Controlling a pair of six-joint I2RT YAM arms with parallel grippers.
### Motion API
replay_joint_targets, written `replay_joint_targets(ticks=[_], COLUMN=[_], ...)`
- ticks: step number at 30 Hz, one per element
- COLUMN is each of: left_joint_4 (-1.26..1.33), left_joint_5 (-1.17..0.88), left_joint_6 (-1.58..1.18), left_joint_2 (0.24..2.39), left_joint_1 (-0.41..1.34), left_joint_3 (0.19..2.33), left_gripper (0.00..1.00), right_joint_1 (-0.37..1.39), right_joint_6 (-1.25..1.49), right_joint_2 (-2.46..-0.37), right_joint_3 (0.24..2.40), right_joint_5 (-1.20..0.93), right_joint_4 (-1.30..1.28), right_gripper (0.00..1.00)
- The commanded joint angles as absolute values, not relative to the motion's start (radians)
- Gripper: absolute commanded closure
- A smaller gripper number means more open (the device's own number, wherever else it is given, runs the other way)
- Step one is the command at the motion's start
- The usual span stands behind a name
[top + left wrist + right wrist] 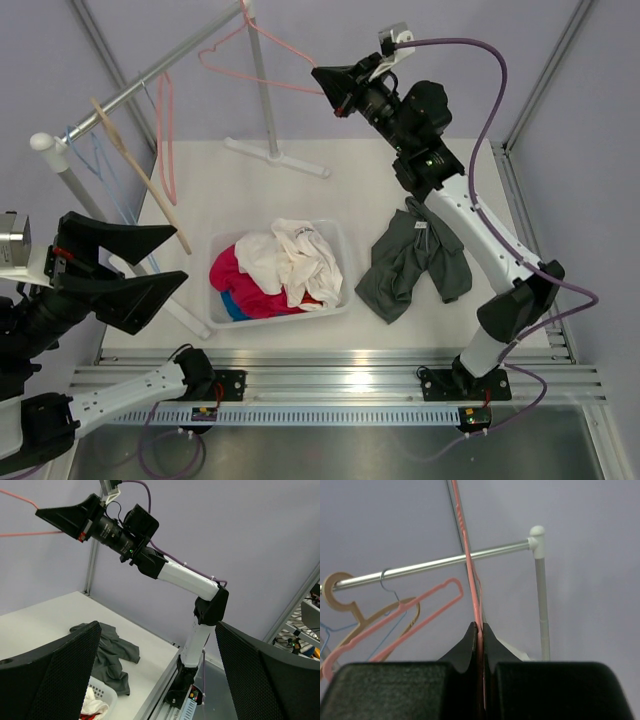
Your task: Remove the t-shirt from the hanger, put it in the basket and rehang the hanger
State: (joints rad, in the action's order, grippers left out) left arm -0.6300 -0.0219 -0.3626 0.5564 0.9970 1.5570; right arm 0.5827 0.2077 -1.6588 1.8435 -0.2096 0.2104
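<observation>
Top view: right pincer [479, 630] clamped on thin light-pink wire hanger [466, 550]; left pincer [178, 256] gapes empty; dark charcoal-grey cloth t-shirt [410, 265] lies on desk [280, 195].

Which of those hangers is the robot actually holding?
The thin light-pink wire hanger, pinched in the right gripper. The thicker pink hanger, wooden hanger and blue hanger hang on the rail, untouched.

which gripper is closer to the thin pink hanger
Right. The right gripper is clamped on the thin pink hanger; the left gripper is open and far off to the left, past the laundry bin.
</observation>
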Motion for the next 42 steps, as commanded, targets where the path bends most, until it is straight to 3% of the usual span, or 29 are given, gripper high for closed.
replay_joint_targets(ticks=[1, 15, 21, 23, 24, 27, 29, 30, 32, 34, 42], left_joint_4=[-0.587, -0.601, -0.586, -0.586, -0.581, -0.571, -0.56, -0.557, -0.551, -0.551, -0.427], left_joint_5=[0.026, 0.054, 0.094, 0.11, 0.117, 0.137, 0.144, 0.152, 0.184, 0.205, 0.12], left_joint_6=[-0.322, -0.305, -0.268, -0.259, -0.256, -0.253, -0.245, -0.241, -0.226, -0.219, -0.256], left_joint_2=[0.528, 0.483, 0.485, 0.486, 0.489, 0.491, 0.497, 0.505, 0.518, 0.552, 0.704], left_joint_1=[1.002, 1.002, 1.002, 1.0, 1.002, 1.002, 1.002, 1.002, 1.002, 1.002, 1.002], left_joint_3=[1.525, 1.447, 1.394, 1.385, 1.376, 1.361, 1.361, 1.358, 1.355, 1.336, 1.177], left_gripper=[0.01, 0.01, 0.01, 0.01, 0.01, 0.01, 0.01, 0.01, 0.01, 0.01, 0.01], right_joint_1=[0.588, 0.588, 0.588, 0.586, 0.586, 0.586, 0.578, 0.574, 0.549, 0.528, 0.503], right_joint_6=[0.268, 0.351, 0.313, 0.287, 0.261, 0.201, 0.18, 0.17, 0.169, 0.184, 0.342], right_joint_2=[-1.742, -2.071, -2.076, -2.048, -2.03, -1.912, -1.847, -1.774, -1.691, -1.57, -1.232], right_joint_3=[1.94, 2.144, 2.086, 2.071, 2.033, 1.913, 1.849, 1.777, 1.674, 1.628, 1.343], right_joint_5=[-0.21, -0.291, -0.284, -0.246, -0.232, -0.192, -0.149, -0.134, -0.086, -0.045, 0.337], right_joint_4=[0.356, 0.44, 0.418, 0.382, 0.367, 0.359, 0.35, 0.339, 0.296, 0.218, -0.353], right_gripper=[1.0, 1.0, 0.98, 0.79, 0.62, 0.33, 0.26, 0.16, 0.06, 0.0, 0.0])
